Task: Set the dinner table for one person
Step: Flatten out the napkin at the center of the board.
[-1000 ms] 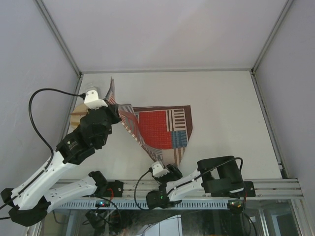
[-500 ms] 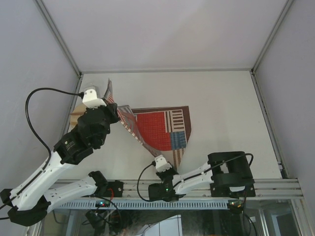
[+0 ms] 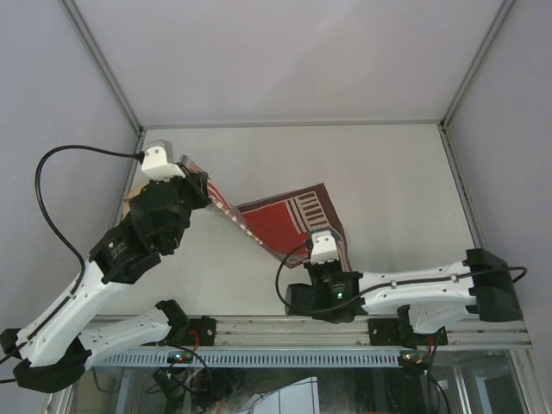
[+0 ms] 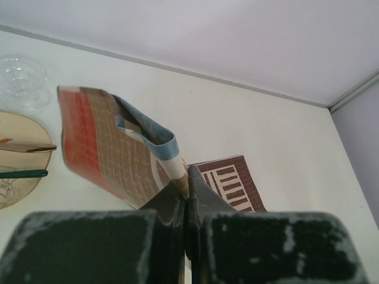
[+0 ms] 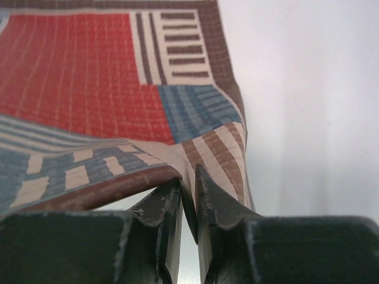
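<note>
A red, brown and blue patchwork placemat [image 3: 289,220] hangs stretched between my two grippers above the white dinner table [image 3: 397,190]. My left gripper [image 3: 203,186] is shut on the mat's far-left edge and holds it raised; in the left wrist view the jaws [image 4: 186,184] pinch the folded placemat [image 4: 100,148]. My right gripper [image 3: 332,250] is shut on the mat's near-right corner. In the right wrist view the fingertips [image 5: 188,190] clamp a striped fold of the placemat [image 5: 77,71]. The mat's middle sags toward the table.
In the left wrist view a tan plate [image 4: 15,171] with utensils on it lies at the table's left side, with a clear glass bowl [image 4: 21,80] behind it. Aluminium rails [image 3: 461,198] edge the table, and grey walls stand close around it.
My right arm has swung out to the right, its gripper has shut on the mat's near corner and pulled it right. My left gripper has carried its edge a little up.
</note>
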You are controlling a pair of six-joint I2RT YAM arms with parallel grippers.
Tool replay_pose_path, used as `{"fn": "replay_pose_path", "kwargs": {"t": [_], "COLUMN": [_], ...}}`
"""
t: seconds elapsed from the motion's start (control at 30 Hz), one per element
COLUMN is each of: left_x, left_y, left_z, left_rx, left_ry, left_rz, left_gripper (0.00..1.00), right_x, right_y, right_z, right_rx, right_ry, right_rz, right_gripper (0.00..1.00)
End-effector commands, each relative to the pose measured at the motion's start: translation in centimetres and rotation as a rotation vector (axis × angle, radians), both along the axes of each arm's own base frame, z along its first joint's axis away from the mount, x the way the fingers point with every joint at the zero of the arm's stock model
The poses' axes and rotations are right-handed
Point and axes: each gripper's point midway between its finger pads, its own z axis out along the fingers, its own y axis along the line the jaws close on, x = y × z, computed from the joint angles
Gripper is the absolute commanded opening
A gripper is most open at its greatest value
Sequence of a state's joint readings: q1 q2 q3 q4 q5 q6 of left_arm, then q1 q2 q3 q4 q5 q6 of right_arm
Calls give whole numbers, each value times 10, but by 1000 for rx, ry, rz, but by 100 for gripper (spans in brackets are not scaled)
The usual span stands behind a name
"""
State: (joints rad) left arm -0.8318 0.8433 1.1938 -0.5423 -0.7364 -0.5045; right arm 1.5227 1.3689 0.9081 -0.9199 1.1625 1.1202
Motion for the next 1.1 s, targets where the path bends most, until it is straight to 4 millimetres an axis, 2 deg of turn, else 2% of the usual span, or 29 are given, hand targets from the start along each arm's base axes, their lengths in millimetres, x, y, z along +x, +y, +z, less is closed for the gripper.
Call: {"fn": "replay_pose_path", "kwargs": {"t": [0.0,0.27,0.57,0.73,0.87,1.07], "left_x": [-5,-10,-21,-29,-38,-56], "left_y": [-5,-2,-1,-11,-15,-6], "left_z": [59,73,81,73,62,70], "left_rx": [-125,-143,-178,-210,-243,-294], "left_ry": [-112,-126,-129,-100,-71,-84], "left_rz": [-46,-61,-102,-161,-194,-217], "left_gripper": [0,0,0,0,0,0], "right_x": [21,44,48,46,44,43], "right_y": [-29,-67,-99,-120,-135,-136], "right_z": [54,120,201,232,249,277], "right_rx": [32,118,173,230,247,264], "right_ry": [-136,-242,-387,-421,-435,-454], "right_rz": [-62,-134,-184,-203,-213,-172], "right_gripper": [12,10,8,4,4,2]}}
